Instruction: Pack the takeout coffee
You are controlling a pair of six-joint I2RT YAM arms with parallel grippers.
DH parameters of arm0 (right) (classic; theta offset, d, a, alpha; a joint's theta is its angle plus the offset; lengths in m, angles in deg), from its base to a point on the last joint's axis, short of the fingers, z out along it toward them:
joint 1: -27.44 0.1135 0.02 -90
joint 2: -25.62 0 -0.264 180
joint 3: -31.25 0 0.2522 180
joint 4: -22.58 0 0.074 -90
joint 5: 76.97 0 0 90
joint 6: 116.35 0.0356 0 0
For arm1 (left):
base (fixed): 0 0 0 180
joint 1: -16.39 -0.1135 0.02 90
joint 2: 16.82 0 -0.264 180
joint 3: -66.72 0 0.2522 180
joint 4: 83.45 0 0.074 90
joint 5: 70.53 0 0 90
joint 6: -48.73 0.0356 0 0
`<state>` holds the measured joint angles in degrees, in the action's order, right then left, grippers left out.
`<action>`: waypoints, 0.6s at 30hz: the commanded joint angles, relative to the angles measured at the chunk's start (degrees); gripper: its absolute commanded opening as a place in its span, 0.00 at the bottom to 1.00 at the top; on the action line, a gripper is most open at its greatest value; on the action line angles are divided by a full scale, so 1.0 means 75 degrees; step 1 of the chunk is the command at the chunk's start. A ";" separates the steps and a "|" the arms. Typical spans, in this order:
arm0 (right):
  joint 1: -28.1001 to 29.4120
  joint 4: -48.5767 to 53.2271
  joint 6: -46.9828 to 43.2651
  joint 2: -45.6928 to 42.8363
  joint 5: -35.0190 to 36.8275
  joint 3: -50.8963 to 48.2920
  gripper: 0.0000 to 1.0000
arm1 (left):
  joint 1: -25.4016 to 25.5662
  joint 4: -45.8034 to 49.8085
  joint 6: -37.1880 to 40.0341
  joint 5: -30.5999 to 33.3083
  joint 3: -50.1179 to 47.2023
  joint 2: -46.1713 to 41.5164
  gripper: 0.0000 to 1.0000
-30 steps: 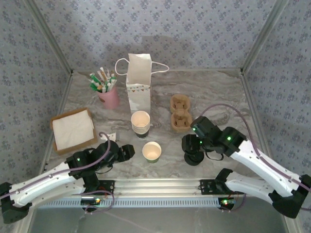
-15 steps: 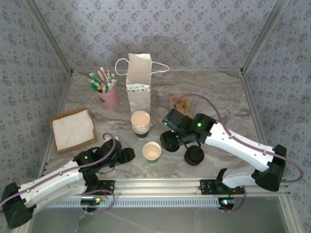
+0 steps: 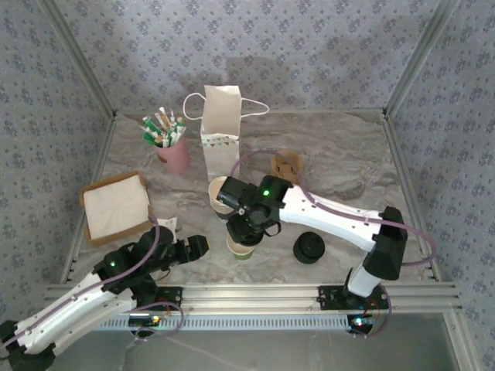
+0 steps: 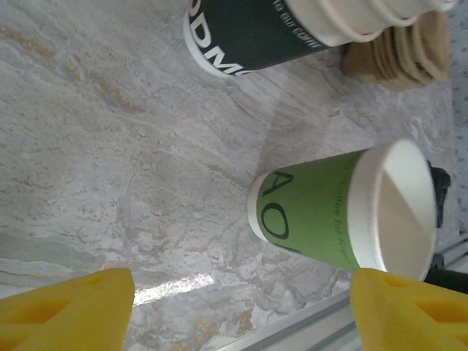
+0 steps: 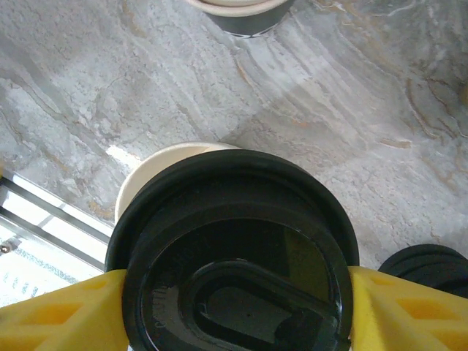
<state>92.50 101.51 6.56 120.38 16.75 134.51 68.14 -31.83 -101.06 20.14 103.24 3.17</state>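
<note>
The takeout coffee cup is green outside and cream inside, and it stands open-topped on the marble table near the front edge. In the top view the cup is partly covered by my right gripper. That gripper is shut on a round black lid, held flat just above the cup's cream rim. My left gripper is open, with nothing between its yellow fingers. It is held above the table to the left of the cup, and in the top view the left gripper is a short way off.
A stack of dark cups stands just behind the cup. A pile of black lids lies to its right. Behind are a white paper bag, brown cup carriers, a pink sachet holder and a napkin tray.
My right arm has swung left from the lid pile, carrying a lid to above the cup. The left gripper has opened wider and stayed left of the cup.
</note>
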 commanded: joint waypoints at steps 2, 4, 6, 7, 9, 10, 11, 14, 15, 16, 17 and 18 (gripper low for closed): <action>0.0204 0.0630 -0.0243 0.0568 0.0206 0.0715 0.71 | -0.0075 0.0846 0.0309 0.0076 0.0422 -0.0513 0.78; 0.0263 0.0813 -0.0259 0.0799 0.0275 0.0925 0.71 | -0.0079 0.0923 0.0298 0.0074 0.0399 -0.0569 0.78; 0.0311 0.0968 -0.0274 0.0972 0.0350 0.1081 0.71 | -0.0079 0.0939 0.0290 0.0075 0.0332 -0.0611 0.79; 0.0324 0.0999 -0.0273 0.1021 0.0369 0.1107 0.72 | -0.0073 0.0928 0.0285 0.0076 0.0307 -0.0626 0.78; 0.0343 0.1025 -0.0263 0.1098 0.0414 0.1122 0.72 | -0.0079 0.0910 0.0283 0.0075 0.0271 -0.0659 0.79; 0.0343 0.1043 -0.0252 0.1126 0.0446 0.1127 0.72 | -0.0079 0.0913 0.0285 0.0085 0.0257 -0.0690 0.79; 0.0361 0.1038 -0.0240 0.1137 0.0477 0.1112 0.72 | -0.0078 0.0927 0.0294 0.0087 0.0247 -0.0705 0.79; 0.0402 0.0940 -0.0207 0.1158 0.0537 0.1014 0.72 | -0.0076 0.0939 0.0319 0.0087 0.0246 -0.0736 0.79; 0.0413 0.0871 -0.0201 0.1158 0.0536 0.0974 0.72 | -0.0070 0.0938 0.0331 0.0081 0.0239 -0.0742 0.79; 0.0431 0.0835 -0.0192 0.1151 0.0539 0.0946 0.72 | -0.0070 0.0925 0.0331 0.0087 0.0235 -0.0743 0.79; 0.0443 0.0764 -0.0175 0.1158 0.0545 0.0907 0.72 | -0.0079 0.0928 0.0331 0.0087 0.0234 -0.0738 0.79; 0.0443 0.0716 -0.0172 0.1157 0.0553 0.0871 0.72 | -0.0079 0.0916 0.0333 0.0087 0.0234 -0.0738 0.80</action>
<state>95.25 106.45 5.29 128.65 19.36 141.28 67.88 -25.86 -99.37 20.33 105.08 -1.84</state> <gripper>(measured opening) 0.718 0.792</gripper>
